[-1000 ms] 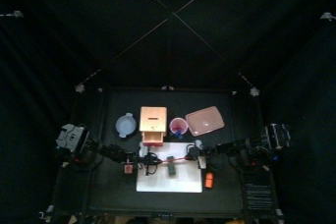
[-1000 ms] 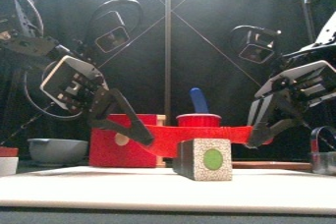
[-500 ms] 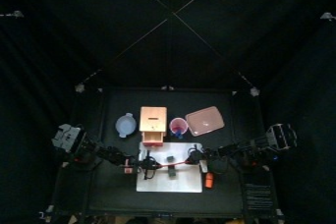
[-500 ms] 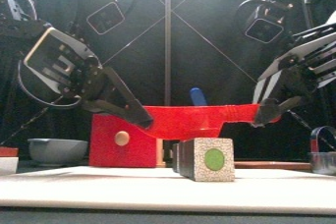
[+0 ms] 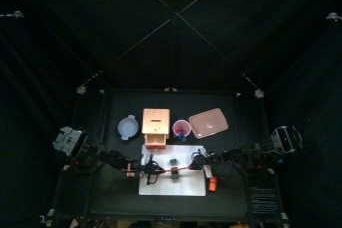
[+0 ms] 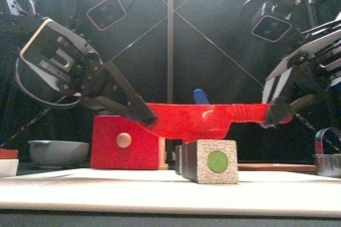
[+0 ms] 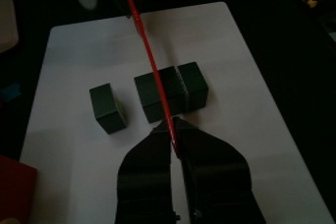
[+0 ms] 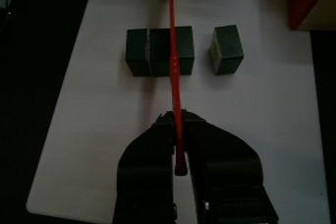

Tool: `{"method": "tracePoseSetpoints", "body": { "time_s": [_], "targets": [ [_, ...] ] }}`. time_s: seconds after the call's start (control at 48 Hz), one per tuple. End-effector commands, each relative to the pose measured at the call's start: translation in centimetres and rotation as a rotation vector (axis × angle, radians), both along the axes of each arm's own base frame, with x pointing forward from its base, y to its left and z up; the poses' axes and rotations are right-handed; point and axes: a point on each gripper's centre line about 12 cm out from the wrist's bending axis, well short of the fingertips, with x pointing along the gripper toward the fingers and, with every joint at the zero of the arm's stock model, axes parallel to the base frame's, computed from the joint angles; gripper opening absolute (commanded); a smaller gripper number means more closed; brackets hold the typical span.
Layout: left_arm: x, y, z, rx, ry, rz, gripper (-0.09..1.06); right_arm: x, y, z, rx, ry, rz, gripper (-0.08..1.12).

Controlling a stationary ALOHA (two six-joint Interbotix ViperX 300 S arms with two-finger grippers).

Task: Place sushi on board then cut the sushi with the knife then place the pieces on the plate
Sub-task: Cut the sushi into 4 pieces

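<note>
Sushi (image 6: 209, 161) is sitting on the white board (image 6: 80, 193), so step one is done. Cutting looks partway there. One small piece (image 7: 106, 107) lies apart from the bigger chunk (image 7: 175, 85), which I reckon needs at least one more cut.

The red knife (image 6: 200, 119) is held level over the roll and looks just clear of its top. The left gripper (image 6: 134, 114) is pinched tight on one end and the right gripper (image 6: 277, 112) is clamped on the other. The pink plate (image 5: 209, 123) is at the back right of the table with nothing on it that I can see, so all the plating is left to do.

The front view only gives you the roll end-on, with its green centre, so you'd never know it's split. The wrist views show the gap between the pieces and the blade lined up over the bigger chunk. Only the top view shows the whole plate.
</note>
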Motion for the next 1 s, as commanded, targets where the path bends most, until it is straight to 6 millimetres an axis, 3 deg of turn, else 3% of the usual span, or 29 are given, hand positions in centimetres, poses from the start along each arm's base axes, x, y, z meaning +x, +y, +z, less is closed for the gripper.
{"method": "tracePoseSetpoints", "body": {
  "time_s": [0.021, 0.458, 0.792, 1.0],
  "targets": [
    [1.1, -0.8, 1.5, -0.010, -0.053, -0.013, 0.32, 0.6, 0.0, 1.3, 0.011, -0.041, -0.011, 0.25],
    [1.3, -0.6, -0.1, 0.001, -0.016, -0.004, 0.32, 0.5, 0.0, 0.3, 0.008, -0.007, -0.012, 0.25],
    [1.3, -0.5, -2.1, 0.013, 0.036, 0.004, 0.32, 0.7, 0.0, -2.5, 0.011, 0.083, -0.027, 0.25],
    [1.3, -0.5, -2.1, 0.009, 0.037, 0.010, 0.32, 0.9, 0.0, -3.1, 0.007, 0.103, -0.026, 0.25]
  ]
}}
